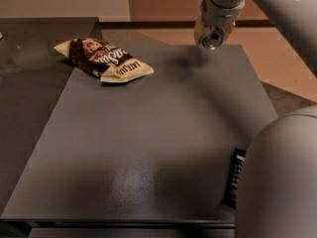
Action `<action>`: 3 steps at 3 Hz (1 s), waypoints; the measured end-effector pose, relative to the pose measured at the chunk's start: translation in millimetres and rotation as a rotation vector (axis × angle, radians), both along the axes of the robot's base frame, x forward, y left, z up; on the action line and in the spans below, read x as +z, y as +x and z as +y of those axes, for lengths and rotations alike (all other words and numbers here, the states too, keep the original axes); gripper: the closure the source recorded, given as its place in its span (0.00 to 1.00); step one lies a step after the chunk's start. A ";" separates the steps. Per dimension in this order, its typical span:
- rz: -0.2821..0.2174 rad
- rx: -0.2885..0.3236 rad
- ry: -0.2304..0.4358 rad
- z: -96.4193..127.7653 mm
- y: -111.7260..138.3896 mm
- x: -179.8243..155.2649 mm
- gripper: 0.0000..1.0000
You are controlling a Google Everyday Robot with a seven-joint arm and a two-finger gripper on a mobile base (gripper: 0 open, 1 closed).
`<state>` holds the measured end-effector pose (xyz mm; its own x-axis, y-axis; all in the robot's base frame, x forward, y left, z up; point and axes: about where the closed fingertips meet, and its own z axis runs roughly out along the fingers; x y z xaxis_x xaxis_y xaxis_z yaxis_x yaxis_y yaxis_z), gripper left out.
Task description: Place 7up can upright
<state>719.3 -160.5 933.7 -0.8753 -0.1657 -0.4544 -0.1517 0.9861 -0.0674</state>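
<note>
Clearly the carrying step is in hand: the gripper [214, 35] hangs in the air over the desk's [158, 133] far right corner, pinched around the can [213, 39]. The can is clear of the surface and lies tilted, its shiny round end facing towards the near edge rather than straight up or down. A soft shadow [185, 59] falls on the desk just left of it, near the far edge.

By my reading, the task is not yet done, since the can neither touches the desk nor stands on end.

The next move calls for turning the wrist until the can's axis is vertical, then lowering it onto bare desk and letting go only once its base sits flat. A release while it leans would likely let it tip and roll.

Plenty of bare surface lies below and towards the middle. The bag [104, 59] sits near the far left corner, well apart from the gripper. The wrapper [234, 177] lies by the near right corner, partly hidden behind the robot's arm [282, 177].
</note>
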 end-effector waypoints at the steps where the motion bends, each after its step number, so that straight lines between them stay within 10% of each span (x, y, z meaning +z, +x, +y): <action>1: 0.068 -0.147 -0.016 -12.5 -1.1 7.0 1.00; 3: 0.093 -0.419 0.062 -26.1 -12.8 30.4 1.00</action>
<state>706.4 -186.5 964.1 -0.8990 0.2373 -0.3682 0.2597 0.9656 -0.0115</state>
